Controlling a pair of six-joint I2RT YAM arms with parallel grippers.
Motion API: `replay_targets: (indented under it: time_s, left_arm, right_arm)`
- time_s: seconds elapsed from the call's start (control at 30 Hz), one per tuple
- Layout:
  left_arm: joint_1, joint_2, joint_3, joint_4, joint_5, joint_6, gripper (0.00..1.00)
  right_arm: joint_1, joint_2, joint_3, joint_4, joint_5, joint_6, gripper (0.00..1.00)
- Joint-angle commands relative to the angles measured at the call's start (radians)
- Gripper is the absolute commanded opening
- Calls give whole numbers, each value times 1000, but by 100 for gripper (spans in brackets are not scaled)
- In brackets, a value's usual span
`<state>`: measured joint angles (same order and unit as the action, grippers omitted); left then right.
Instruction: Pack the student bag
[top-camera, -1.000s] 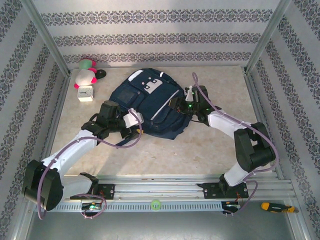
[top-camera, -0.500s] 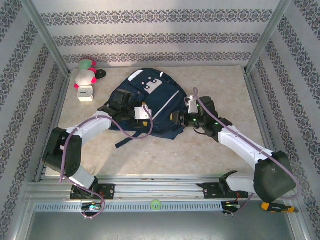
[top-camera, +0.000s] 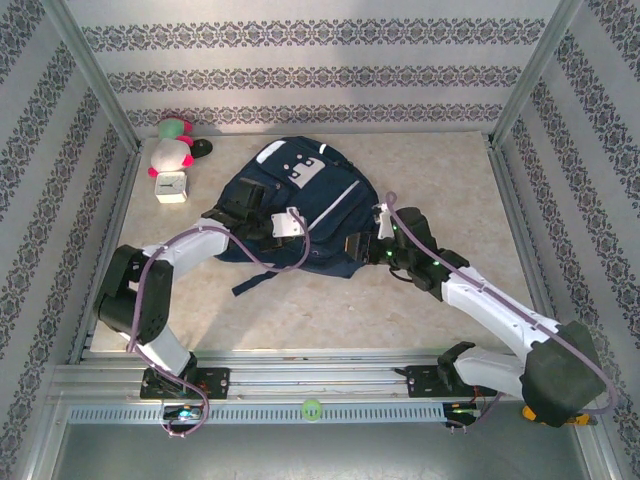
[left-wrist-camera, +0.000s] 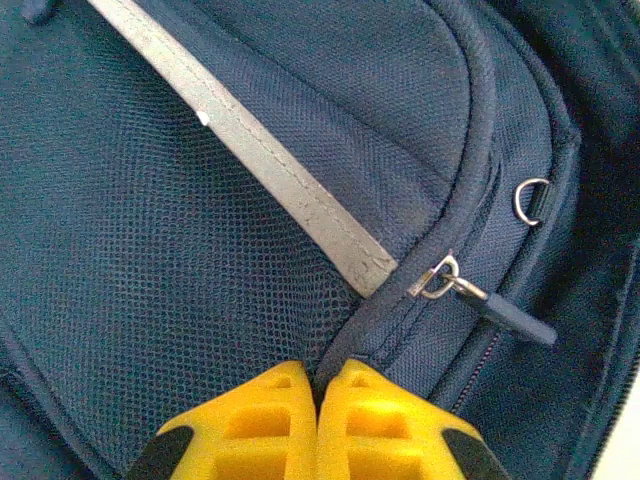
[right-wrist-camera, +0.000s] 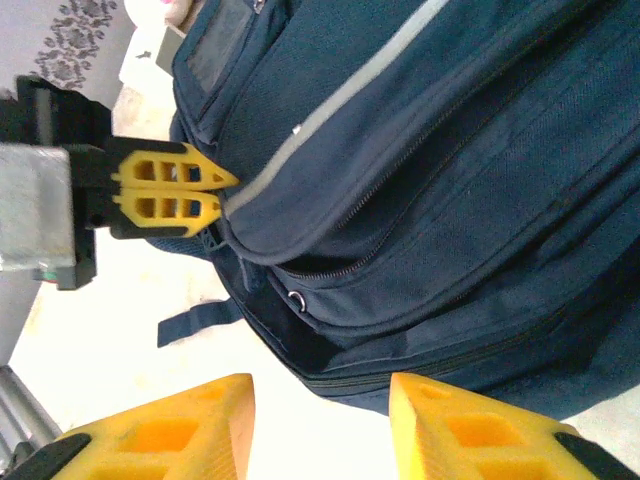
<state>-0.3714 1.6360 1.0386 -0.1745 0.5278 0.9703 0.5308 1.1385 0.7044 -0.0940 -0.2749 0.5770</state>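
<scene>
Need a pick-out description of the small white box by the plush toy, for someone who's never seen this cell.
Find the navy student bag at centre, then look left to the table's far-left corner, where a pink-and-white plush toy lies. The small white box sits just on its near side: the only square, hard-edged thing there, against the rounded plush.

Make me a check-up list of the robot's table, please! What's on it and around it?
Surface: pale marbled table.
Job's things: student bag lies flat mid-table, front pocket up.
Clutter: plush toy and small white box in the far left corner.
Grippers: left gripper shut, tips at the bag's pocket seam; right gripper open, holding nothing, beside the bag.
Cables: purple cable loops by the bag's near edge.
Surroundings: patterned walls, metal frame.
</scene>
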Motion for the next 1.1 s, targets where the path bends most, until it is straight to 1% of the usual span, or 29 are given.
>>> replay_targets:
  time_s: [0.0,0.13,0.27,0.37,0.47,0.7,0.77,1.0,1.07]
  left_arm:
    - [2,-78,7,4,98,-290,0]
    - [0,-105,-12,20,122,-399,0]
    - [-3,-95,7,17,114,-486,0]
    - [-8,-81,22,7,112,-527,0]
    - [-14,-68,39,-4,113,-579,0]
    - [-27,-50,59,-16,144,-680,0]
    - [-26,-47,61,-15,162,-706,0]
    - [-30,-45,61,-2,219,-746,0]
    - [-29,-45,62,1,236,-750,0]
  right_arm:
    - [52,-23,5,-57,106,42,40]
    - [133,-4,41,-101,168,66,41]
    - [207,58,78,-59,191,142,42]
    - [263,118,135,-63,265,179,43]
    - [298,176,180,-65,349,206,44]
    - [327,302,289,-71,455,157,44]
    - [325,337,308,-67,487,140,44]
    - [289,439,364,-40,517,99,45]
    - [282,462,378,-42,553,84,43]
